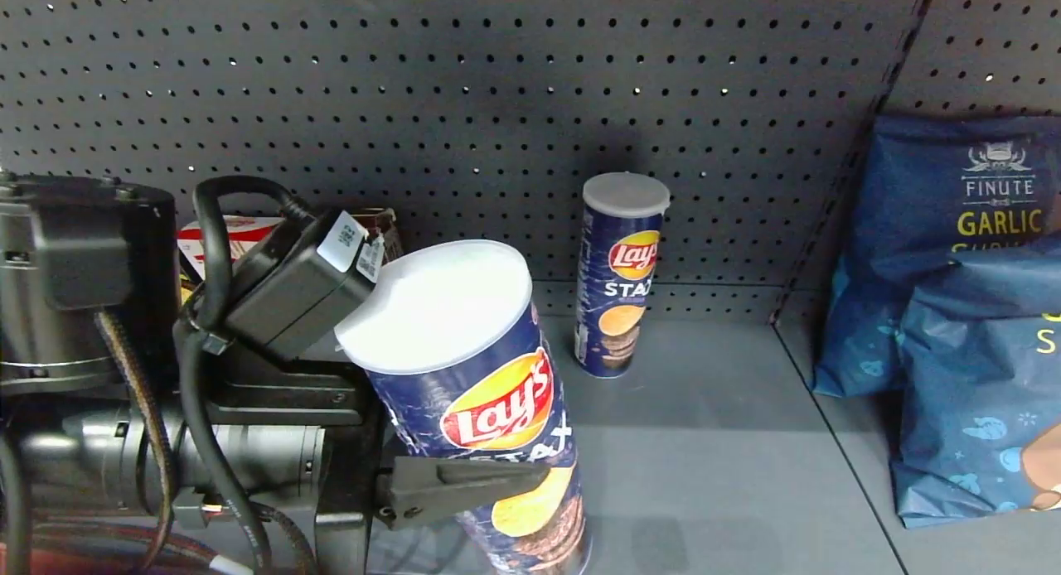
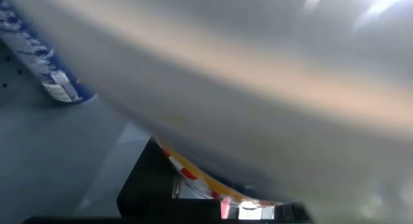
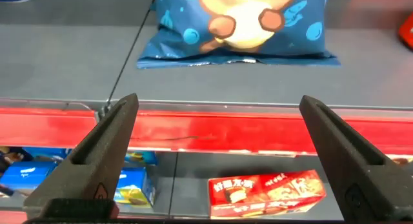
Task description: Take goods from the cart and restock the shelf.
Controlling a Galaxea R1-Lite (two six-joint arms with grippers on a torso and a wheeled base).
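Chip can (image 1: 489,409), lid leaning toward the robot's left, is clamped in the left gripper (image 1: 497,475) at the shelf (image 1: 713,459) front, with a standing can (image 1: 620,277) ahead and to its right near the pegboard (image 1: 497,103); left wrist view: its wall pressed close; right wrist view: right gripper (image 3: 219,153), jaws wide apart, faces a blue bag (image 3: 239,24).

The nearer chip can (image 1: 481,409) has a glossy printed wrap and a matt, milky plastic lid; the shelf (image 1: 729,459) is smooth, matt grey painted metal; its back panel (image 1: 497,78) is perforated; the snack bags (image 1: 978,351) are soft-sheen blue film; the right pincer (image 3: 219,101) looks like matt black plastic.
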